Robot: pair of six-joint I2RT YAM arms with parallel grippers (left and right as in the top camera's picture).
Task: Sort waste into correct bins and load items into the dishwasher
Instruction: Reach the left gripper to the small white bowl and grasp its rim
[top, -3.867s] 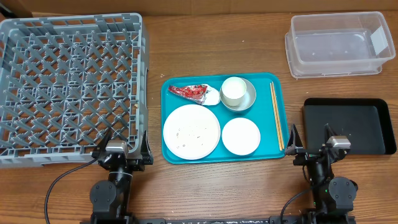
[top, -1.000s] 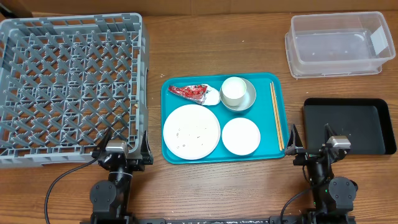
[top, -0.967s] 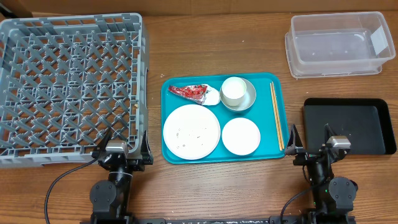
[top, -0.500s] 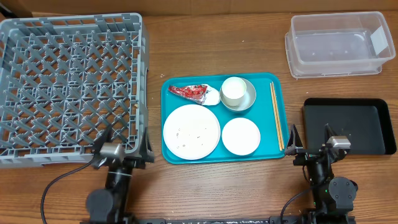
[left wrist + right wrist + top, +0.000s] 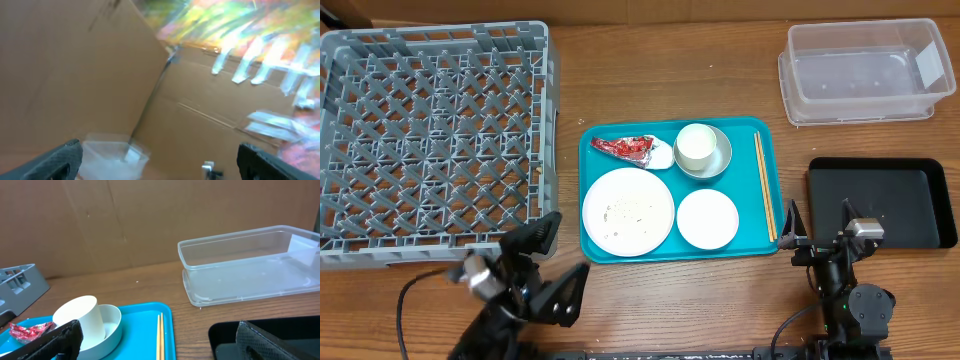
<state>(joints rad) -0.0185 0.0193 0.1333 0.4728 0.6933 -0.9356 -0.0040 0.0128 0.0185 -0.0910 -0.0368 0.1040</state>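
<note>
The crumpled red wrapper (image 5: pixel 625 148) and white napkin wad (image 5: pixel 661 157) lie at the back of the teal tray (image 5: pixel 745 160). A white cup (image 5: pixel 694 146) stands in the pale grey bowl (image 5: pixel 716 160). The big white plate (image 5: pixel 628 210) carries scattered rice grains, and the small bowl (image 5: pixel 707 218) sits beside it. The grey dishwasher rack (image 5: pixel 440 35) fills the left. At the right are the clear tub (image 5: pixel 860 30) and black tray (image 5: pixel 900 190). My left gripper (image 5: pixel 555 265) is open and angled toward the teal tray. My right gripper (image 5: pixel 818 225) is open, holding nothing.
Wooden chopsticks (image 5: pixel 764 185) lie along the teal tray's right side. The right wrist view shows the cup (image 5: pixel 77 317), chopsticks (image 5: pixel 160 337), clear tub (image 5: pixel 250 265) and the black tray's corner (image 5: pixel 235 340). The left wrist view is blurred, with cardboard walls and the clear tub (image 5: pixel 112 157).
My left arm has swung away from the rack's front edge and turned right toward the teal tray. The right arm and all tray items have stayed still.
</note>
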